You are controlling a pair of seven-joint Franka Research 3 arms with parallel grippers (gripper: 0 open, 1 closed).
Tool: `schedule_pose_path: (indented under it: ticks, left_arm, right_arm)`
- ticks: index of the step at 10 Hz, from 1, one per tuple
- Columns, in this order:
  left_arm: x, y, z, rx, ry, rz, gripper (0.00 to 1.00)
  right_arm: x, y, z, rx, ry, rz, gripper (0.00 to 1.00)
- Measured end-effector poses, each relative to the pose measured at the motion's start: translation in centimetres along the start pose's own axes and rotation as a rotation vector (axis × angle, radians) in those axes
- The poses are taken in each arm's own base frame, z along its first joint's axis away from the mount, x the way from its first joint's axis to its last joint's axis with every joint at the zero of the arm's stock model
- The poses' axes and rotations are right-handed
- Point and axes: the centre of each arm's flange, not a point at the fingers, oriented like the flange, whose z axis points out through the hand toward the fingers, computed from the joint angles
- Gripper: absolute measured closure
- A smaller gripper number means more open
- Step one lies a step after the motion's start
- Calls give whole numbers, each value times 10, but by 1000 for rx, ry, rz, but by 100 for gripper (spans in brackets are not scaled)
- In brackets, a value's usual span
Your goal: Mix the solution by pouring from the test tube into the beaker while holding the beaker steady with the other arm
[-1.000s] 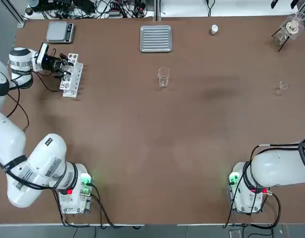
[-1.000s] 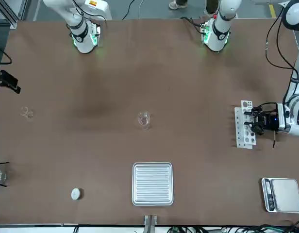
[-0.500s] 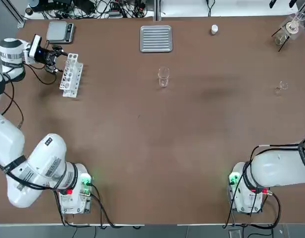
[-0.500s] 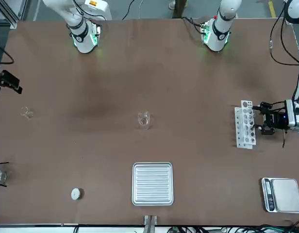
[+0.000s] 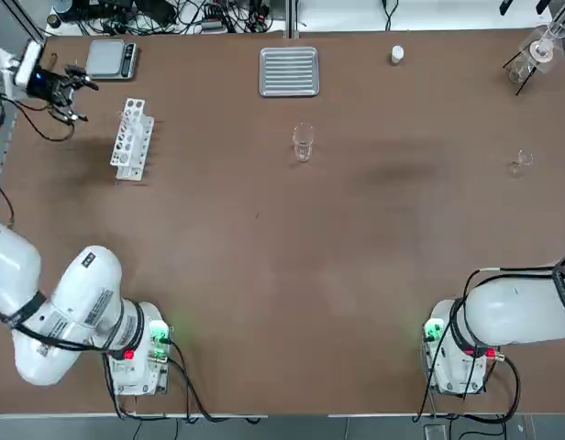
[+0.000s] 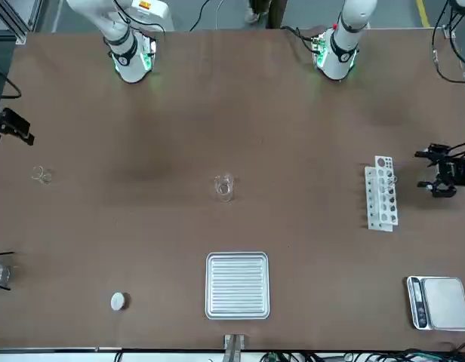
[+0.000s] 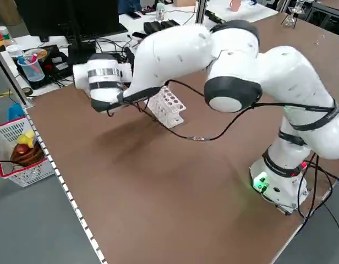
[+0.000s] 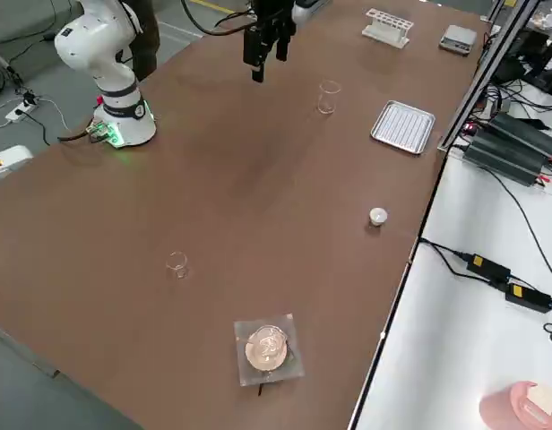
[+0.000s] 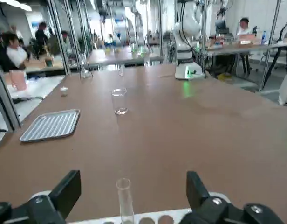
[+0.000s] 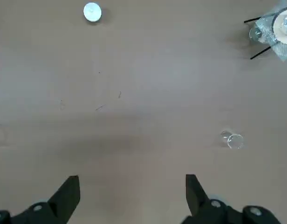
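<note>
My left gripper [image 5: 70, 92] hangs spread and empty just outside the test tube rack [image 5: 129, 139] (one tube [image 9: 124, 199] upright). Any grab should come in level from the side.

Wide open brown surface [image 5: 264, 257] between me and the beaker [image 5: 303, 144], nothing in the lane. Only the tube rack [image 5: 128, 137] sits right by my left jaws, with 1 tube [image 9: 124, 199] sticking up.

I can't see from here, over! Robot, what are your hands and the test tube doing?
Left gripper open, empty, beside rack. Right gripper open, high over the table. Test tube in rack; beaker alone mid-table.
</note>
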Motion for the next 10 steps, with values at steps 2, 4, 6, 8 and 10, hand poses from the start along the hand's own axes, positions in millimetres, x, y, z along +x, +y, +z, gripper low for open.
schedule_pose_path:
  ticks: [2,4,6,8,10]
  left_arm:
    - [91,-18,-13,-11,-160,-98,0]
    - [198,-44,9,-14,-332,-219,0]
    - [274,-55,41,-6,-507,-354,0]
    - [306,-64,73,1,-604,-492,0]
    - [334,-77,106,60,-722,-654,0]
  right_arm:
    - [0,0,1,0,1,0,0]
    - [0,1,1,0,5,1,0]
    - [0,0,0,0,8,-1,0]
    - [0,-1,0,0,12,-3,0]
    - [1,-3,0,0,14,-5,0]
